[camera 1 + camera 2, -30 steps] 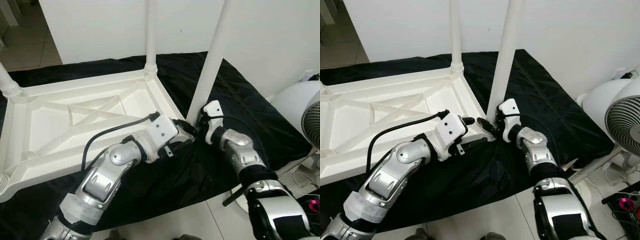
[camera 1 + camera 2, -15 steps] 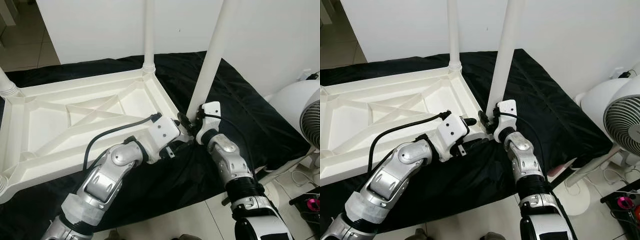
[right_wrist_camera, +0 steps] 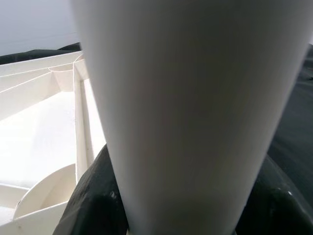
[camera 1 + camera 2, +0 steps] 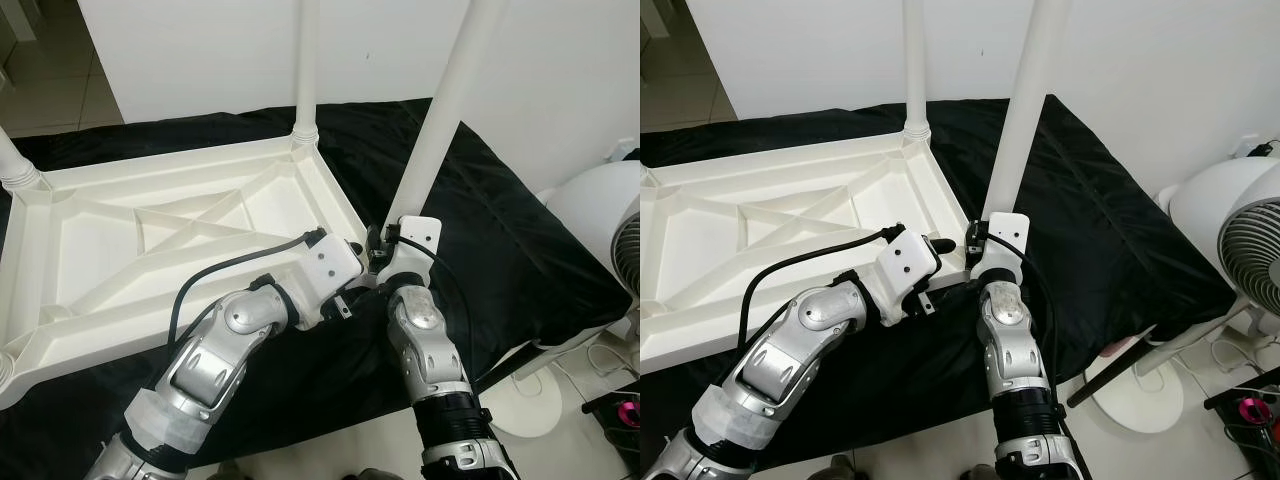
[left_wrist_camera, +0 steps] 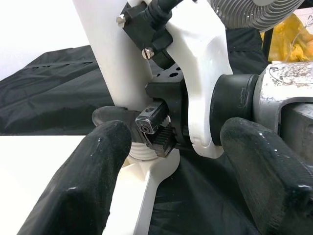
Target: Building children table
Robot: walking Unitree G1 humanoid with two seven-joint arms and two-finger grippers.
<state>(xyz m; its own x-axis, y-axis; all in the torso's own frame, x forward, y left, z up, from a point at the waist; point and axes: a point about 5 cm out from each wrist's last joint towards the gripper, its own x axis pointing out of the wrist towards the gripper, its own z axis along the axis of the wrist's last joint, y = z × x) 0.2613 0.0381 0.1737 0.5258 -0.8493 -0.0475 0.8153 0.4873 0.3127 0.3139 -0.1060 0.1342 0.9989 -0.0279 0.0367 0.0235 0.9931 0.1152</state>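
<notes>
Right claw (image 4: 974, 243) clamped around the base of the near white table leg (image 4: 1028, 112), black fingers (image 3: 90, 196) pressed to either side of the tube where it meets the corner socket. Left claw (image 4: 940, 250) spread open just beside that same corner, holding nothing; fingertips (image 5: 93, 171) straddling the right wrist housing and the ribbed foot of the leg, one tip lying against the white rim. Upturned children's tabletop (image 4: 150, 235) lying underside up on a black cloth (image 4: 500, 230), ribs and diagonal braces facing the ceiling. Gripped leg rising from the near right corner, leaning slightly toward the robot's right. Second leg (image 4: 305, 60) standing upright in the far right corner socket. Third leg (image 4: 15, 165) poking up at the far left corner, cut off by the picture edge. Black cloth spread over a raised table on a pale tiled floor (image 4: 350, 440), against a white wall (image 4: 820, 50). White pedestal fan (image 4: 1240, 240) standing to the right, well apart from the tabletop, base resting on the tiles beside the cloth's edge.
</notes>
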